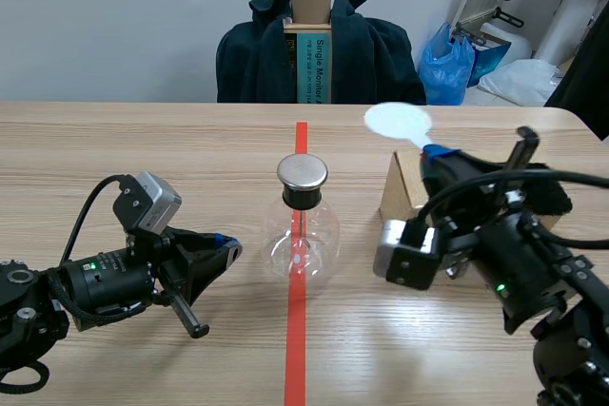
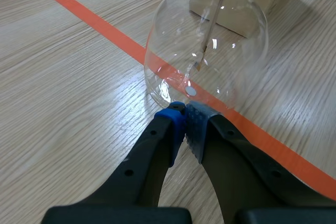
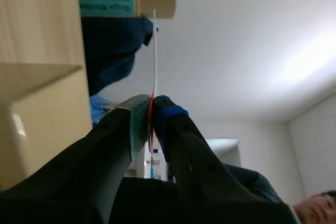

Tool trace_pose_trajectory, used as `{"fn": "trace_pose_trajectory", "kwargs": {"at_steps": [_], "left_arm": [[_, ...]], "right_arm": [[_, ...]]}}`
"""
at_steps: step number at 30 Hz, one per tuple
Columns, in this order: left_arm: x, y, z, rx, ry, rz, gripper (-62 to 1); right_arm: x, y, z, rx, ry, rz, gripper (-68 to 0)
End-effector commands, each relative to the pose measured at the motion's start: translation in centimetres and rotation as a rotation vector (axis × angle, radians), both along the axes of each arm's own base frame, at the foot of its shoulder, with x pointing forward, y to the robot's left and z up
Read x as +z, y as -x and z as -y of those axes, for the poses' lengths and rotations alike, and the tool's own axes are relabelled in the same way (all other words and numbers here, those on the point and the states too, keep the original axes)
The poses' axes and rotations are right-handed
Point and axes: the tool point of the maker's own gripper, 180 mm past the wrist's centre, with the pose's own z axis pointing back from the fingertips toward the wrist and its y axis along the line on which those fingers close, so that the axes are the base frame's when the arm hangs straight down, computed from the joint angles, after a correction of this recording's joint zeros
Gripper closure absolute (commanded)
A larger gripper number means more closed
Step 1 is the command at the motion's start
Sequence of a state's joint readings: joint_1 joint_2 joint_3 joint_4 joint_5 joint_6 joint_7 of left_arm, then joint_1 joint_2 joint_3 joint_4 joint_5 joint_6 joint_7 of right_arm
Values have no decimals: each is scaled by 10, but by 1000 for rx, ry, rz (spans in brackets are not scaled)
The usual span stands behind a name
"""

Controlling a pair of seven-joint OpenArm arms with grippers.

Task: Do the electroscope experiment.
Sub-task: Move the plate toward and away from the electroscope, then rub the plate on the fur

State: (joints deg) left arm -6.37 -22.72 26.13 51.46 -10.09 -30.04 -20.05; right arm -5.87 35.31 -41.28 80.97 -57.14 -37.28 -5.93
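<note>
The electroscope (image 1: pixel 302 225) is a round glass flask with a metal disc cap (image 1: pixel 302 173), standing on the orange tape line mid-table. My left gripper (image 1: pixel 228 246) lies low just to the flask's left, shut on nothing; in the left wrist view its pads (image 2: pixel 185 124) meet right before the glass flask (image 2: pixel 210 45), with the rod and thin foil leaves (image 2: pixel 202 61) visible inside. My right gripper (image 1: pixel 436 154) is raised to the right of the flask, shut on the stem of a white round paddle (image 1: pixel 398 121). The right wrist view shows this paddle (image 3: pixel 154 51) edge-on between the fingers (image 3: pixel 151 124).
A small cardboard box (image 1: pixel 400 195) stands beside the right arm, right of the flask. Behind the table's far edge are a chair draped with a dark jacket (image 1: pixel 257 54), a tall carton (image 1: pixel 311 40) and a blue bag (image 1: pixel 447 64). The orange tape line (image 1: pixel 297 339) runs down the middle.
</note>
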Motion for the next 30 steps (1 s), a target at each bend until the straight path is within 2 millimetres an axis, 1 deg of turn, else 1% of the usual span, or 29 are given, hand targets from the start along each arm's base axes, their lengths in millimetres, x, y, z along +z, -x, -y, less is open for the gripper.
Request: {"fn": "trace_pose_trajectory", "kwargs": {"at_steps": [1, 8, 11, 13, 15, 17, 19, 20, 21, 22, 25, 27, 28, 29, 30], "left_arm": [[12, -6, 2, 5, 32, 30, -30], [11, -5, 2, 5, 30, 29, -30], [10, -1, -3, 3, 22, 25, -30], [11, 9, -6, -12, 11, 25, -29], [16, 24, -9, -37, 2, 31, -29], [27, 39, -12, -58, 1, 45, -30], [44, 52, -16, -73, 14, 64, -39], [54, 58, -17, -81, 19, 76, -71], [64, 64, -18, -86, 31, 87, -121], [75, 69, -19, -94, 38, 98, -189], [101, 85, -18, -118, 50, 133, -426], [114, 92, -18, -121, 57, 153, -555], [118, 93, -18, -115, 57, 161, -608], [121, 94, -19, -112, 57, 168, -623], [123, 95, -19, -111, 56, 171, -623]], "right_arm": [[32, -7, 9, -23, -29, 81, -8], [87, 4, 35, -92, -75, 190, -8], [108, 10, 45, -120, -88, 234, -8], [120, 15, 49, -129, -92, 259, -8], [130, 20, 53, -132, -96, 276, -8], [139, 24, 57, -132, -98, 293, -8], [147, 27, 61, -137, -103, 307, -8], [151, 28, 63, -137, -102, 315, -8], [154, 29, 66, -139, -99, 321, -8], [156, 30, 69, -145, -94, 325, -8], [164, 33, 79, -154, -97, 342, -8], [170, 35, 84, -151, -102, 363, -8], [173, 36, 87, -150, -102, 374, -8], [175, 36, 89, -154, -104, 382, -8], [178, 37, 92, -158, -107, 391, -8]]}}
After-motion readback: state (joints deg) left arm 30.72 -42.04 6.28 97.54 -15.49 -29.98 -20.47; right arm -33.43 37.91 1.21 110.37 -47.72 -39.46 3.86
